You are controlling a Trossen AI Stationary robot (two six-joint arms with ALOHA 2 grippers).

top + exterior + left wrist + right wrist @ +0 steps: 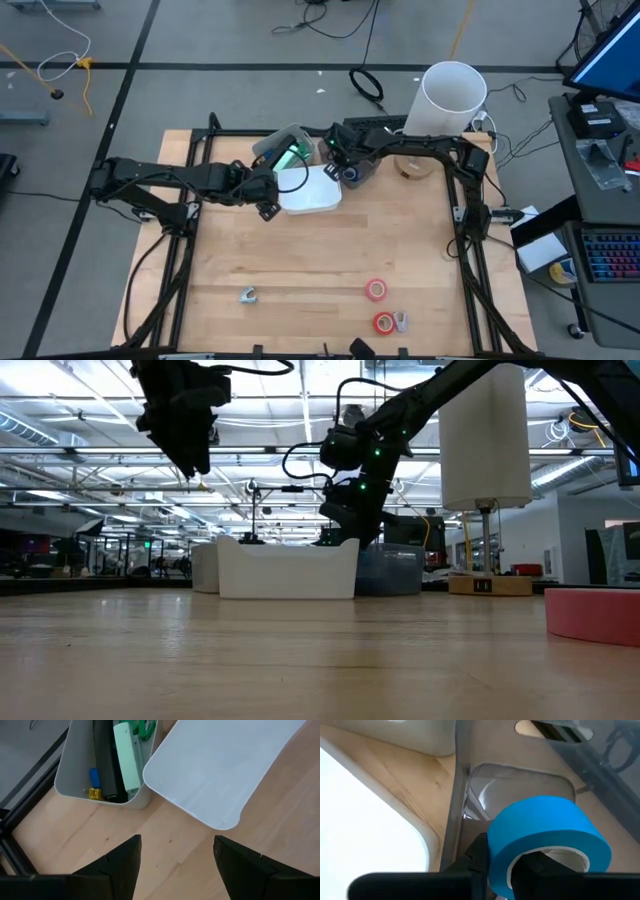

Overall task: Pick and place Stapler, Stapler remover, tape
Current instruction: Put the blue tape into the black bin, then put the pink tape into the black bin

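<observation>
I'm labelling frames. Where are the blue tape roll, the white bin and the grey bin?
Bright blue tape roll (547, 832), right wrist view, outer band.
White plastic bin (220, 765), left wrist view, inner floor.
Grey plastic bin (67, 780), left wrist view, side wall.

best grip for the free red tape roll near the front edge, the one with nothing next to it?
The upper red tape roll lies flat, hole up, bare wood all round. Probably come straight down with the open left gripper, one finger in the core, one outside, pinching the ring wall. Spanning the outer rim looks equally feasible.

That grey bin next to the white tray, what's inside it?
The grey bin holds a pale green stapler, a long black item, something green, and small blue and yellow pieces. Anything beneath them is covered.
</observation>
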